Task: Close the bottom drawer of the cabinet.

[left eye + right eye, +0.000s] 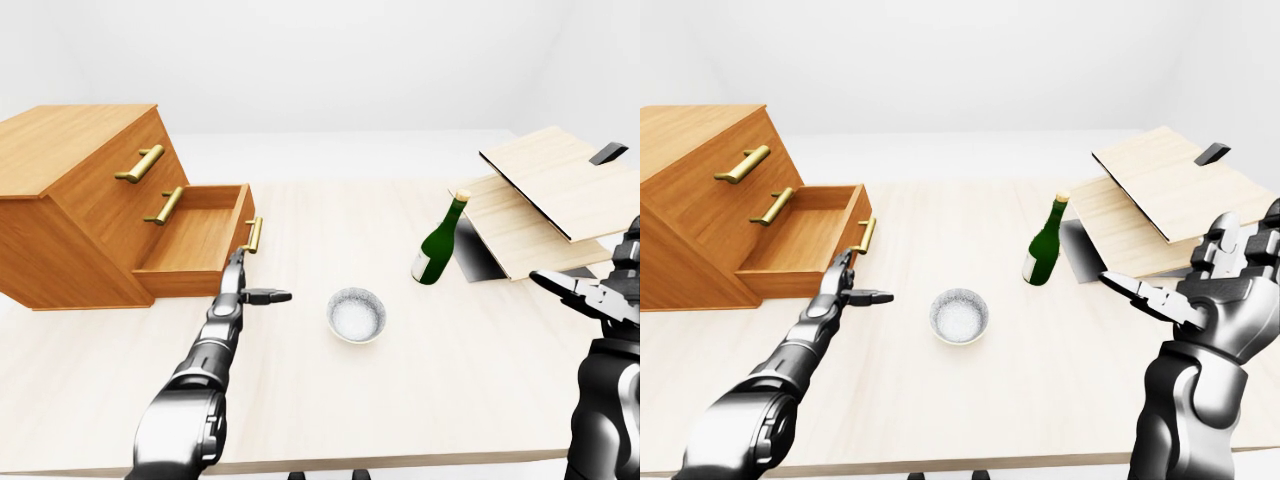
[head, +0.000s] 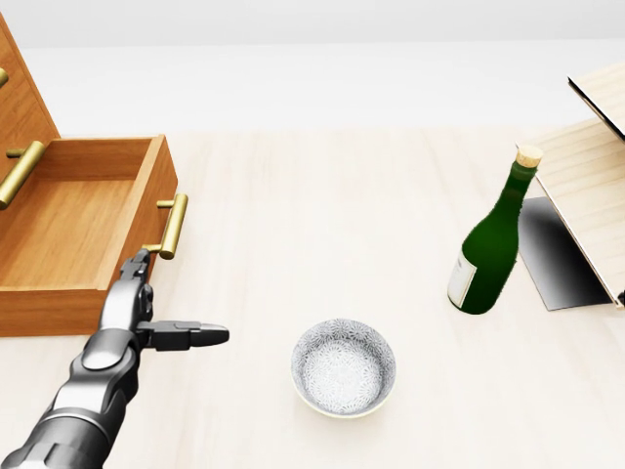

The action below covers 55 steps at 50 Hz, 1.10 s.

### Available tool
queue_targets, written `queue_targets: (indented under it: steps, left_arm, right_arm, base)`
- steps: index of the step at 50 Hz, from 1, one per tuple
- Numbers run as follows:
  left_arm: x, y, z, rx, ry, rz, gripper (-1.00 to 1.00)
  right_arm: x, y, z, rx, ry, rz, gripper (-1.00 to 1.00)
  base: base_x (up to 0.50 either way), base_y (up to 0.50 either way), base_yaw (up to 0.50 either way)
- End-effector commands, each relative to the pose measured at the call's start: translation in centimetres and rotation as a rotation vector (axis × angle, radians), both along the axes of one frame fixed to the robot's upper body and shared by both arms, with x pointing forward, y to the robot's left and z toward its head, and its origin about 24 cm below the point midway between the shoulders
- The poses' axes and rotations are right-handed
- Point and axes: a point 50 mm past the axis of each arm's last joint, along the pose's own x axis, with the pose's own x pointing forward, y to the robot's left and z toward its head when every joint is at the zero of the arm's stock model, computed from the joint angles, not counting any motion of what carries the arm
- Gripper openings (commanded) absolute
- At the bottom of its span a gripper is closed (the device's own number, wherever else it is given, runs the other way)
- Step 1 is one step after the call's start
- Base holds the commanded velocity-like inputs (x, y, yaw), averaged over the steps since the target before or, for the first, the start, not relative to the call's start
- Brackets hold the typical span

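Observation:
A wooden cabinet (image 1: 75, 190) stands at the left of the table in the left-eye view. Its bottom drawer (image 1: 195, 240) is pulled out, with a brass handle (image 2: 174, 226) on its front. My left hand (image 2: 146, 303) is open, fingers stretched out, its fingertips (image 2: 140, 260) at the drawer's front just below the handle and the thumb pointing right. My right hand (image 1: 1200, 290) is open and empty, raised at the right of the right-eye view, far from the cabinet.
A patterned bowl (image 2: 344, 368) sits near the table's middle. A green bottle (image 2: 488, 244) stands upright to its right. Slanted wooden boards (image 1: 545, 205) lie at the right. The table's near edge (image 1: 400, 462) runs along the bottom.

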Motion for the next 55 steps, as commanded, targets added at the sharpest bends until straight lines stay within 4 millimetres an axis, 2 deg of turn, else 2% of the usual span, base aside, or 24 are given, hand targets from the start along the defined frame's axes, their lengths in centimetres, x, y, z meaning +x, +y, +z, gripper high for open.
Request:
queue_targets:
  steps: [1,10,11,17,18,19,34,44,50,55]
  left_arm:
    - [-0.1,0.4,-0.3,-0.003,0.024,0.017,1.0]
    - [-0.2,1.2,-0.3,-0.012,0.027,0.056,1.0]
    - [-0.3,1.9,-0.3,-0.014,0.031,0.093,1.0]
    - [-0.4,3.3,0.0,-0.036,0.022,0.158,1.0]
    - [-0.9,6.0,0.4,-0.04,0.004,0.325,1.0]
    - [-1.2,7.5,0.8,-0.043,-0.01,0.451,1.0]
    - [-1.8,9.0,1.0,-0.043,-0.014,0.579,1.0]
    - [-2.4,10.3,1.2,-0.032,-0.019,0.696,1.0]
    - [-3.3,11.7,1.3,0.015,-0.015,0.833,1.0]
    - [-3.5,12.2,1.5,0.019,-0.026,0.846,1.0]
  right_arm:
    - [0.1,0.0,0.1,-0.002,-0.003,0.001,1.0]
    - [0.0,0.0,0.1,-0.002,-0.004,0.002,1.0]
    - [0.1,0.0,0.0,-0.001,0.001,0.002,1.0]
    - [0.1,0.1,-0.1,-0.001,0.005,0.003,1.0]
    - [0.0,0.0,0.2,-0.003,-0.008,0.0,1.0]
    - [0.0,0.0,0.2,-0.003,-0.009,0.0,1.0]
    - [0.0,0.0,0.0,-0.001,-0.001,0.0,1.0]
    - [0.0,0.0,0.1,0.0,-0.003,0.0,1.0]
    - [0.1,0.0,0.0,0.001,0.003,0.001,1.0]
    - [0.0,0.0,0.1,0.0,-0.002,0.0,1.0]
  base:
    - [0.0,0.0,0.0]
    - [0.0,0.0,0.0]
    - [0.0,0.0,0.0]
    - [0.0,0.0,0.0]
    - [0.0,0.0,0.0]
    - [0.0,0.0,0.0]
    - [0.0,0.0,0.0]
    - [0.0,0.0,0.0]
    - [0.0,0.0,0.0]
    - [0.0,0.0,0.0]
